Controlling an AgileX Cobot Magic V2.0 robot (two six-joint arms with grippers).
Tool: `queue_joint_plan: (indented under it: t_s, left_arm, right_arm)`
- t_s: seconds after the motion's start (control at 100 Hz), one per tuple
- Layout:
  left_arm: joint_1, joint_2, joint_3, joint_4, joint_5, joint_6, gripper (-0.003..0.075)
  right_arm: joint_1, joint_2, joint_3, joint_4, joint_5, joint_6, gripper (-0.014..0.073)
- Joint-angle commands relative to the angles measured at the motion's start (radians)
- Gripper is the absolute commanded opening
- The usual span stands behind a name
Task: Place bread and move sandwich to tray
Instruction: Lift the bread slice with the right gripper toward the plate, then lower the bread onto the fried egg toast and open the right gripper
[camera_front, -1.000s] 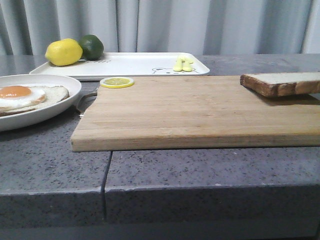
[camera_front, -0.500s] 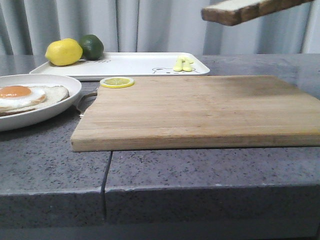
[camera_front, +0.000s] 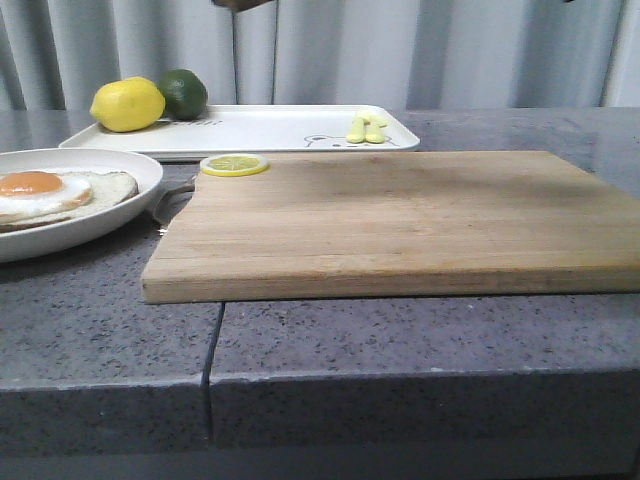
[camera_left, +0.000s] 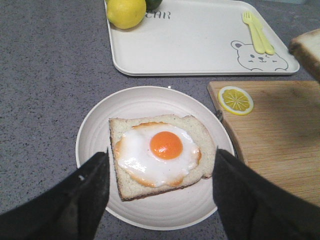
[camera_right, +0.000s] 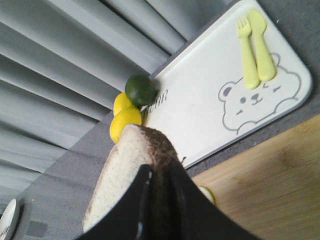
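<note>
Bread (camera_right: 127, 177) sits pinched edge-on between the right gripper (camera_right: 159, 192)'s dark fingers, crust toward the camera and pale crumb face turned aside; held high like this, it is likely being carried clear of the cutting board (camera_front: 400, 215) toward the plate (camera_left: 97, 132). In the front view only a dark corner of it shows at the very top edge. Beyond the right fingers lie the tray (camera_right: 210, 90) with its bear drawing, a yellow fork and knife (camera_right: 257, 42), a lemon (camera_right: 125, 122) and a lime (camera_right: 140, 89). The left gripper (camera_left: 157, 182) hangs with its fingers spread wide and holding nothing, the plate directly between and beyond them, probably waiting to take the plate once the top slice is on. The sandwich (camera_left: 160, 152) is so far a single brown-crusted slice lying flat, a glossy fried egg with an orange yolk centred on it. A lemon slice (camera_left: 236, 99) rests on the board's corner, just beside the plate.
</note>
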Motion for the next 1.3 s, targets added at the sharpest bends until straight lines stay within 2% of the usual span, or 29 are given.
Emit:
queue_joint_plan:
  t_s: [0.0, 0.23, 0.58, 1.0, 1.29]
  left_arm:
    - [0.002, 0.003, -0.036, -0.022, -0.063, -0.005, 0.0420]
    - [0.002, 0.003, -0.036, -0.022, -0.063, -0.005, 0.0420]
    - [0.002, 0.003, -0.036, -0.022, -0.063, -0.005, 0.0420]
    - [0.002, 0.003, -0.036, -0.022, -0.063, -0.005, 0.0420]
    - [0.002, 0.003, -0.036, -0.022, -0.063, -0.005, 0.0420]
  right_arm:
    - [0.048, 0.034, -0.076, -0.015, -0.023, 0.027, -0.0062]
    - [0.161, 0.191, -0.204, -0.017, -0.084, 0.080, -0.0062]
    - [0.276, 0.353, -0.319, -0.027, -0.203, 0.189, -0.0062]
    - [0.333, 0.486, -0.435, -0.037, -0.273, 0.229, -0.0062]
    - [0.341, 0.522, -0.439, -0.036, -0.274, 0.230, -0.0062]
